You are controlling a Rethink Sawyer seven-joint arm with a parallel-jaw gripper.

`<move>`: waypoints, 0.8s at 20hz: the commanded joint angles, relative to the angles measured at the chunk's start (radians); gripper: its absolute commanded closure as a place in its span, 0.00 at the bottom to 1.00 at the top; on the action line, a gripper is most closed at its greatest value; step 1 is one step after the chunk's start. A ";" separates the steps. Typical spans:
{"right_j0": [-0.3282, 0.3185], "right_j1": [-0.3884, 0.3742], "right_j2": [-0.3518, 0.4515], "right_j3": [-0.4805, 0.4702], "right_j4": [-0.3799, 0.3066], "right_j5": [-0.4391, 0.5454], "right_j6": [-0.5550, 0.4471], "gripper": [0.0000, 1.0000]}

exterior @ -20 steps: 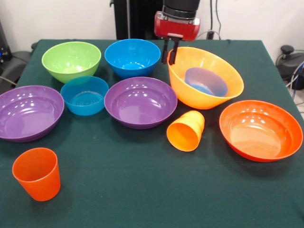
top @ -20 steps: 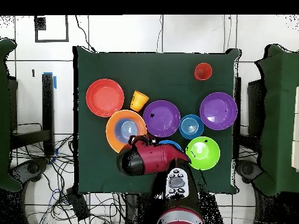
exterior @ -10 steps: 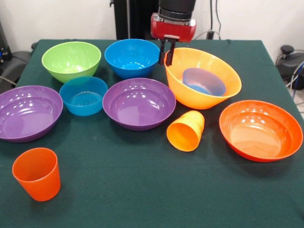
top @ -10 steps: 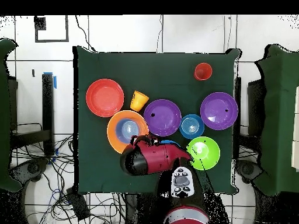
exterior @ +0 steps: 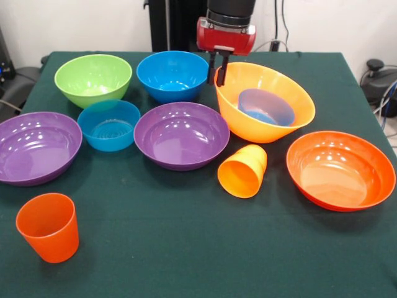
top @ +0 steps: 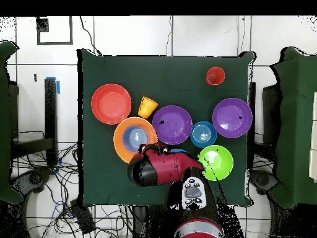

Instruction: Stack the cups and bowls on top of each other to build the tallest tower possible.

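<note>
Plastic: eight bowls (exterior: 182,133), apparently; two cups (exterior: 48,227).

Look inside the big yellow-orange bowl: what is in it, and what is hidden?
Inside the big yellow-orange bowl sits one small translucent blue bowl, tilted toward the camera. That bowl covers the big bowl's floor, so anything beneath it cannot be seen.

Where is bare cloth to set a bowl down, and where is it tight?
Free: the near strip between the red-orange cup and the red-orange bowl, below the tipped yellow cup. Crowded: the far rows, where the purple bowl, small blue bowl and yellow bowl nearly touch, under the hand.
</note>
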 commanded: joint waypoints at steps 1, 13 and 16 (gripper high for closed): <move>-0.026 0.059 0.082 -0.011 -0.090 -0.019 -0.001 1.00; -0.084 0.043 0.117 -0.022 -0.122 0.022 -0.030 1.00; -0.091 0.043 0.120 -0.022 -0.129 0.023 -0.026 1.00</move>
